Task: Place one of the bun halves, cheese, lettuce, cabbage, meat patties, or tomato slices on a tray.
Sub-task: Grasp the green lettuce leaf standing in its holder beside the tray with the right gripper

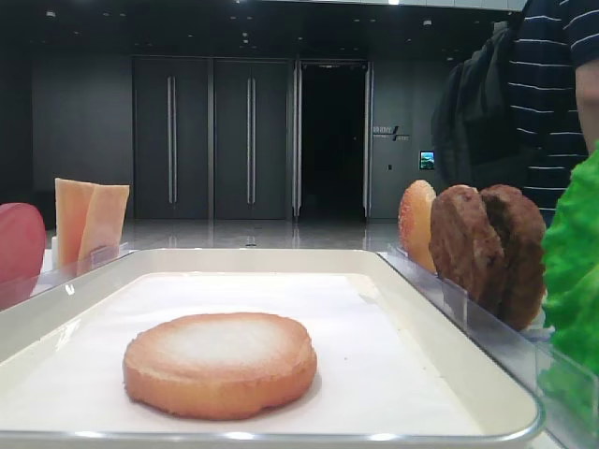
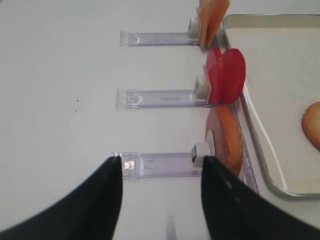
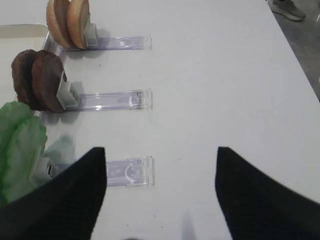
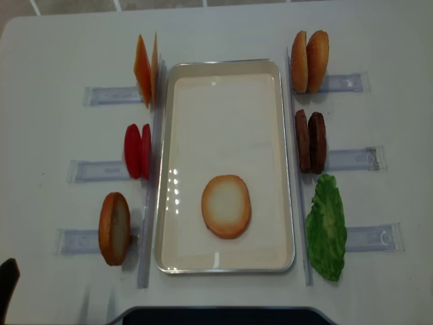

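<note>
A: Fig. legend, overhead view. What lies on the tray (image 4: pixel 224 264)?

B: One bun half (image 4: pixel 226 206), pale face up, flat on the paper liner, nearer the front rim, roughly centred.

A: Rest of the stock?

B: Left of tray: cheese (image 4: pixel 145 70), tomato slices (image 4: pixel 137 150), one bun on edge (image 4: pixel 114 228). Right: two buns (image 4: pixel 309 61), meat patties (image 4: pixel 310 141), lettuce (image 4: pixel 327 227). All upright in clear holders (image 4: pixel 354 159).

A: Pincers?

B: Right gripper (image 3: pixel 161 175): jaws spread, nothing between, above bare table beside lettuce holder. Left gripper (image 2: pixel 162 185): jaws apart, empty, over bare table near front-left holder.
</note>
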{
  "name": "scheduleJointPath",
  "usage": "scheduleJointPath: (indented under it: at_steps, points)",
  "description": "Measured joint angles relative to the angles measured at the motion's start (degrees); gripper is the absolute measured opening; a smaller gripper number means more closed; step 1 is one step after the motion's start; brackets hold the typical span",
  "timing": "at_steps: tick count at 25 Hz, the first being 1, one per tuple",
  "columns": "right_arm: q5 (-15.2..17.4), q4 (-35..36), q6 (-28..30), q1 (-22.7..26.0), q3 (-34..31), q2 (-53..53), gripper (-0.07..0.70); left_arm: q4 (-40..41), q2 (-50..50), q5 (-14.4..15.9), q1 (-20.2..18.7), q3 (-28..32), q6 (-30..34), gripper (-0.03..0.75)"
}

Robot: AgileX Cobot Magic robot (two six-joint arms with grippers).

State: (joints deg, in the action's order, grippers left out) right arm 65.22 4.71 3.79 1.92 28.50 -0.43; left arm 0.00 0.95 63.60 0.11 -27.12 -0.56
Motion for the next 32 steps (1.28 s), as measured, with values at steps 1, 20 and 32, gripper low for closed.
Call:
scheduleJointPath:
  at_steps: [1, 20, 32]
  points:
    - [0.0, 0.0, 0.0, 0.0, 0.0, 0.0, 0.475, 0.0, 0.0, 0.0, 0.0, 0.0, 0.0, 0.391]
    - [0.0, 1.33, 0.0, 0.0, 0.0, 3.62, 0.475, 0.0, 0.0, 0.0, 0.0, 0.0, 0.0, 0.391]
    - [4.41, 4.82, 0.1, 0.0, 4.6, 28.95, 0.475, 0.0, 0.0, 0.0, 0.0, 0.0, 0.0, 0.391]
